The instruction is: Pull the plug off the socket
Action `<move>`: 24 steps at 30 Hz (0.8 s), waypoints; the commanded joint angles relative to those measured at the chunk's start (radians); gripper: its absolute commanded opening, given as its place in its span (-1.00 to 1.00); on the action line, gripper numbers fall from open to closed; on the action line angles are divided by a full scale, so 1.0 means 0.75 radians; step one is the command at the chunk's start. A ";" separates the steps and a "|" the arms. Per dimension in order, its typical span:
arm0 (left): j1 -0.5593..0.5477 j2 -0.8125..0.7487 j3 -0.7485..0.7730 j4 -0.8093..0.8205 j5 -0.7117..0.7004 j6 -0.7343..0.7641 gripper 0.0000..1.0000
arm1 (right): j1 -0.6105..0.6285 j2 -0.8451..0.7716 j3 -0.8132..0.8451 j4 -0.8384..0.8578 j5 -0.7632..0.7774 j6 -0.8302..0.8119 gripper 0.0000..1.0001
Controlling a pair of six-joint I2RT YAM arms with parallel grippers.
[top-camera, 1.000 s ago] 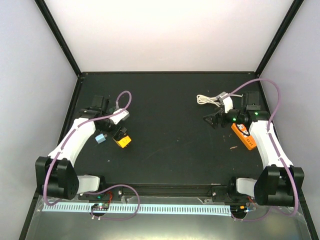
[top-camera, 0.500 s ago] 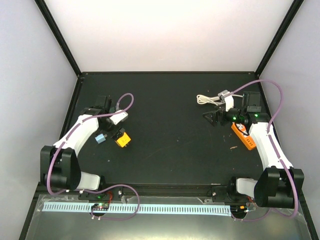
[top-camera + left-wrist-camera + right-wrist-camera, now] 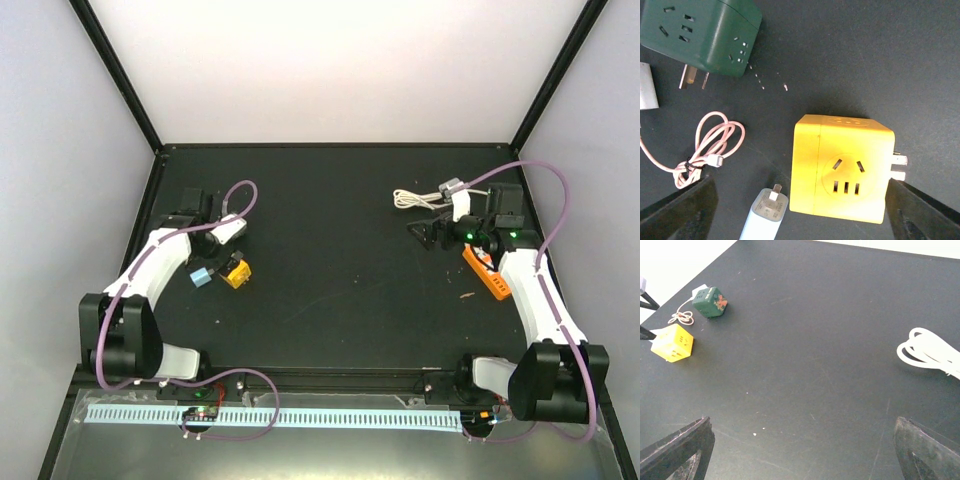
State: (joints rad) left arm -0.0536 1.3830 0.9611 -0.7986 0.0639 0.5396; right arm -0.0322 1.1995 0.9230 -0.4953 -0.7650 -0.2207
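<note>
The orange socket (image 3: 487,272) lies on the right of the table, partly under my right arm. The small white plug (image 3: 458,208) sits at its far end, and its cream-white cord (image 3: 410,200) is coiled to the left; I cannot tell how it joins the socket. The coil also shows in the right wrist view (image 3: 927,352). My right gripper (image 3: 428,236) is open and empty, left of the socket, over bare table (image 3: 802,440). My left gripper (image 3: 222,260) is open and empty on the far left, hovering above a yellow cube (image 3: 842,167).
Near the left gripper are a dark green cube socket (image 3: 700,32), a coiled pink cable (image 3: 705,150) and a light blue charger (image 3: 765,215). The yellow cube (image 3: 238,273) and blue charger (image 3: 201,277) also show from above. Black frame posts edge the table.
My left gripper has drawn a little back and to the left, and the yellow cube sits slightly further left. The right arm has hardly moved.
</note>
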 commanded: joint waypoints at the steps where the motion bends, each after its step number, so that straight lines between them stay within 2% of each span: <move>1: 0.022 -0.075 0.076 -0.004 0.074 -0.013 0.97 | 0.007 -0.055 0.010 0.056 0.073 0.019 1.00; 11: 0.035 -0.312 0.100 0.030 0.306 -0.219 0.97 | 0.007 -0.184 -0.022 0.130 0.153 0.032 1.00; 14: 0.035 -0.417 0.050 0.112 0.287 -0.304 0.98 | 0.008 -0.252 -0.074 0.180 0.162 0.042 1.00; 24: 0.035 -0.777 -0.244 0.415 0.134 -0.359 0.97 | 0.007 -0.457 -0.293 0.412 0.298 0.143 1.00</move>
State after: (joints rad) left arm -0.0330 0.8627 0.8322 -0.6079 0.2127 0.3145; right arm -0.0322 0.8921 0.7452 -0.3008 -0.6140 -0.1688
